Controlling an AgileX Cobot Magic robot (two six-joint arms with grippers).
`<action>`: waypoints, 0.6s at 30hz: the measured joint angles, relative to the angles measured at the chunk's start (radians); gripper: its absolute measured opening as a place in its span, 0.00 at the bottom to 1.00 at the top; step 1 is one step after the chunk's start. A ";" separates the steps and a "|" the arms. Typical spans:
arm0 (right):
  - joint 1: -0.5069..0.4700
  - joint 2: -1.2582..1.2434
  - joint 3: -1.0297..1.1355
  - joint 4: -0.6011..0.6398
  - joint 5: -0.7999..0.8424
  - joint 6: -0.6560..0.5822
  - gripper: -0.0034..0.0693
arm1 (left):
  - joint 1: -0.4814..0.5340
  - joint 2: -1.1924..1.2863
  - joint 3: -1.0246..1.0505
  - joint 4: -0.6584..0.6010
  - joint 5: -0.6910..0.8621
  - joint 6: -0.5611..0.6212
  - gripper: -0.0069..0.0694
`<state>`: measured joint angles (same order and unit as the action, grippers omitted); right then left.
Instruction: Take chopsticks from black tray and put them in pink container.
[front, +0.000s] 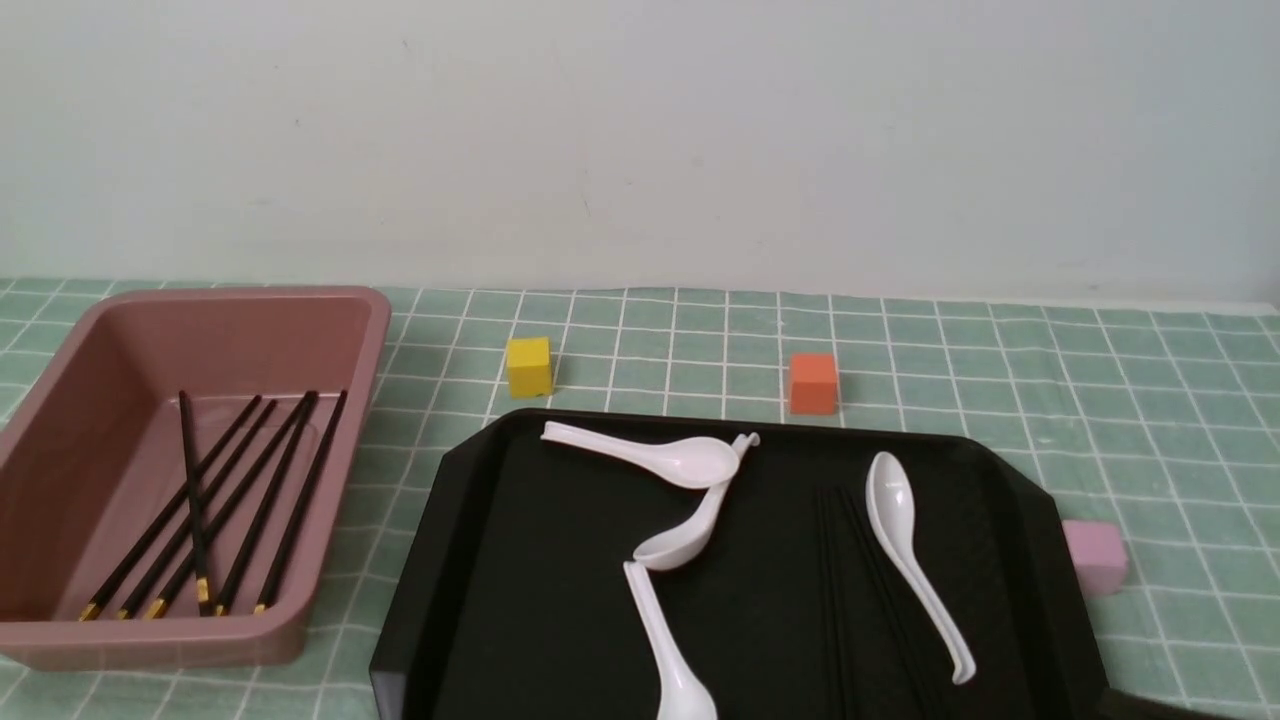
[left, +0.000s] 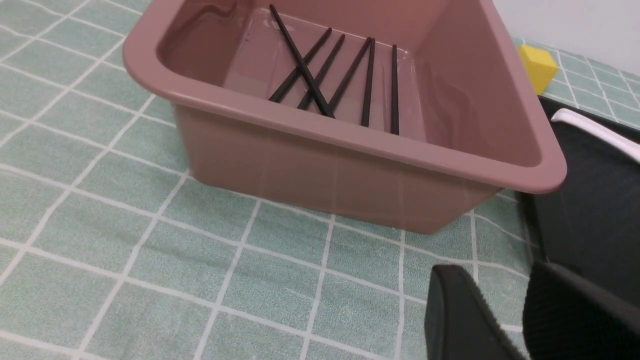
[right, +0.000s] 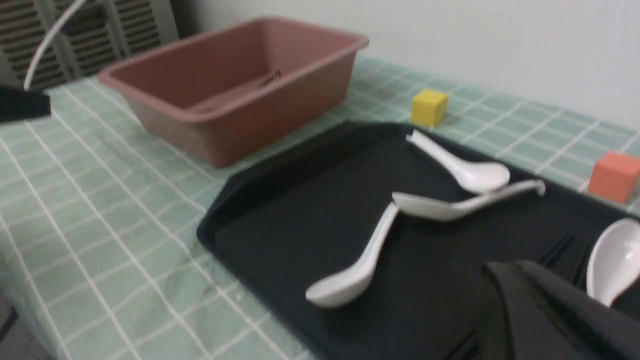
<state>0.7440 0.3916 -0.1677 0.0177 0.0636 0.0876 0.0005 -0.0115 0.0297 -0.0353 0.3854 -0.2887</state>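
Your way from the black tray (front: 470, 560) to the pink container (front: 340, 330) crosses bare cloth (front: 400, 480). On the tray, one white spoon (front: 890, 495) lies just beside the chopsticks (front: 832, 600). Three other spoons (front: 680, 462) crowd the middle, leaving its left part open.

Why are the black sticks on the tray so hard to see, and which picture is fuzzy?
Front view: the chopsticks are black on the matte black tray, so they barely show. Right wrist view: blurred all over, white spoons soft-edged. Left wrist view: sharp.
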 joint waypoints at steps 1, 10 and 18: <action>0.000 0.000 0.008 0.000 0.008 0.000 0.05 | 0.000 0.000 0.000 0.000 0.000 0.000 0.38; 0.000 0.000 0.036 0.000 0.056 0.000 0.05 | 0.000 0.000 0.000 0.000 0.000 0.000 0.38; -0.081 -0.110 0.106 -0.004 0.065 0.000 0.05 | 0.000 0.000 0.000 0.000 0.000 0.000 0.38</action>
<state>0.6633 0.2813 -0.0622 0.0134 0.1287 0.0876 0.0005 -0.0115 0.0297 -0.0353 0.3854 -0.2887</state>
